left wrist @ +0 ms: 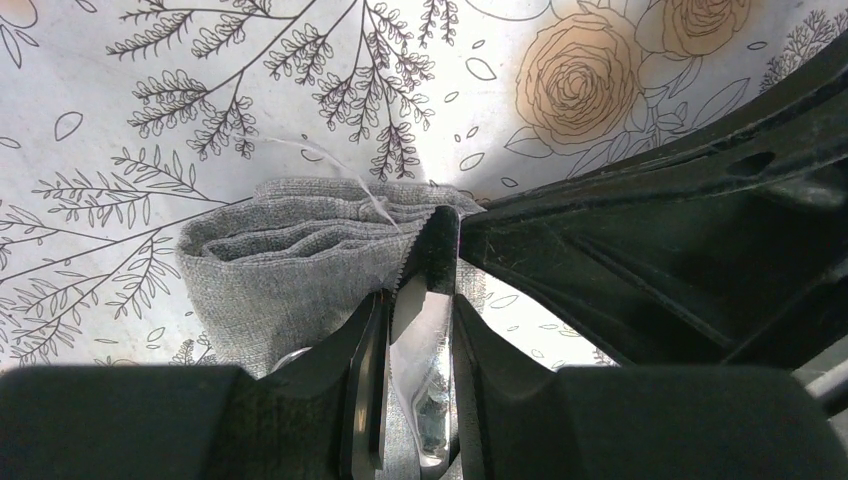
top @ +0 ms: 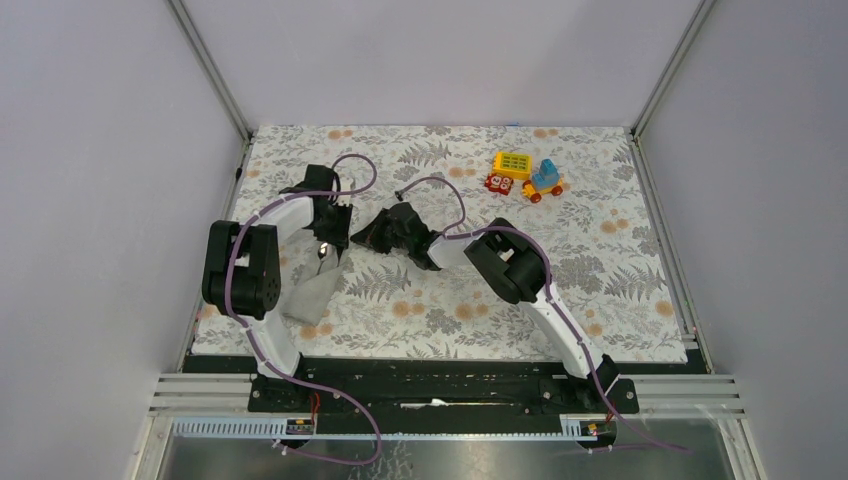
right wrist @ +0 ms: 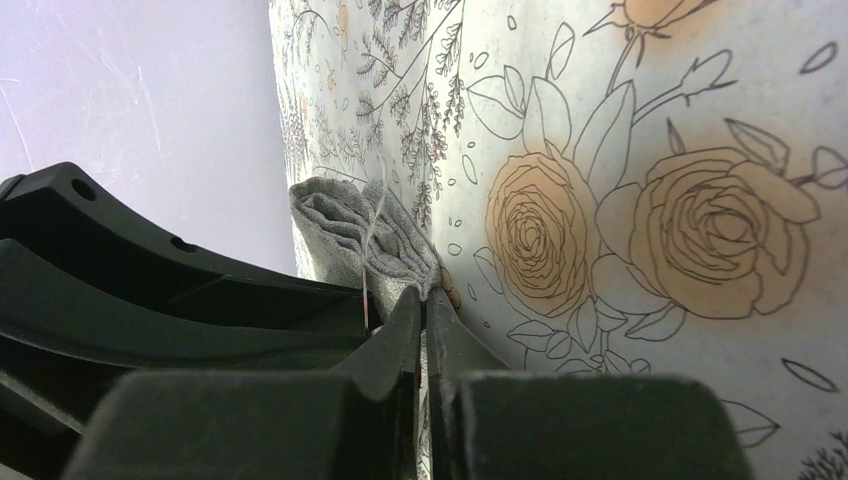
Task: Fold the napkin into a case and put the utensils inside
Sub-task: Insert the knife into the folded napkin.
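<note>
Two grippers meet at our folded grey napkin (left wrist: 280,270) on the flowery tablecloth (left wrist: 150,80). Our left gripper (left wrist: 420,310) holds a shiny utensil (left wrist: 425,350), and our right gripper (right wrist: 425,300) pinches the napkin's edge, shut tight

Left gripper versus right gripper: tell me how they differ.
The left gripper grips a shiny utensil at the grey napkin; the right gripper is shut on the napkin's corner. The left jaws stand slightly apart around the metal; the right jaws meet. Both are black and work at the same napkin.
</note>
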Motion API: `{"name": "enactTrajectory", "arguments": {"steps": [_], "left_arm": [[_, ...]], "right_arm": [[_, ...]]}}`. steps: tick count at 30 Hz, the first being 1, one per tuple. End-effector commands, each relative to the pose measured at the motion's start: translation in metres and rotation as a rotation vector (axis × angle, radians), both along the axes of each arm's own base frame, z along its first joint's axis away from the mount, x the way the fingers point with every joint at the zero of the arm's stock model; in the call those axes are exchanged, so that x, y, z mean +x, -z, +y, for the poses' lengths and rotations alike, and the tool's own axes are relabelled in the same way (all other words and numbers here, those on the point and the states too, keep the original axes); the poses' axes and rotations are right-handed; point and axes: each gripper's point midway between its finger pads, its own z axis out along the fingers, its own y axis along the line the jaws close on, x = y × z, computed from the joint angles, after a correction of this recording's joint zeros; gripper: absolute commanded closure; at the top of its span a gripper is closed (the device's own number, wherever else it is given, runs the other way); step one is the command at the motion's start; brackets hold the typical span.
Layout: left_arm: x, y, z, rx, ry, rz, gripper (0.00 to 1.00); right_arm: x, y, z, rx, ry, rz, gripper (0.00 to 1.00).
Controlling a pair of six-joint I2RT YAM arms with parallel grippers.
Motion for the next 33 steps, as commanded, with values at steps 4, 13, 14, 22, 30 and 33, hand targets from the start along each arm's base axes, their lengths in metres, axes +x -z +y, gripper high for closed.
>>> {"name": "enactTrajectory", "arguments": {"steps": [4, 13, 14, 22, 30, 33], "left_arm": [[-0.014, -0.016, 0.001, 0.033, -0.022, 0.005, 0.81], [-0.026, -0.014, 0.007, 0.093, -0.028, 0.022, 0.78], [-0.029, -0.012, 0.007, 0.096, -0.025, 0.031, 0.78], [-0.038, -0.002, 0.013, 0.141, -0.027, 0.065, 0.75], [-0.031, -0.012, 0.017, 0.157, -0.041, 0.027, 0.63], [-0.023, -0.027, 0.014, 0.138, -0.050, -0.020, 0.57]], "right_arm": [[0.004, 0.026, -0.018, -0.140, 0.071, -0.009, 1.00], [0.006, 0.032, -0.022, -0.138, 0.081, 0.005, 1.00], [0.006, 0.031, -0.023, -0.135, 0.081, 0.005, 1.00], [0.008, 0.027, -0.021, -0.125, 0.077, -0.005, 1.00], [0.007, 0.027, -0.019, -0.117, 0.067, -0.003, 1.00], [0.007, 0.026, -0.018, -0.126, 0.057, -0.010, 0.96]]}}
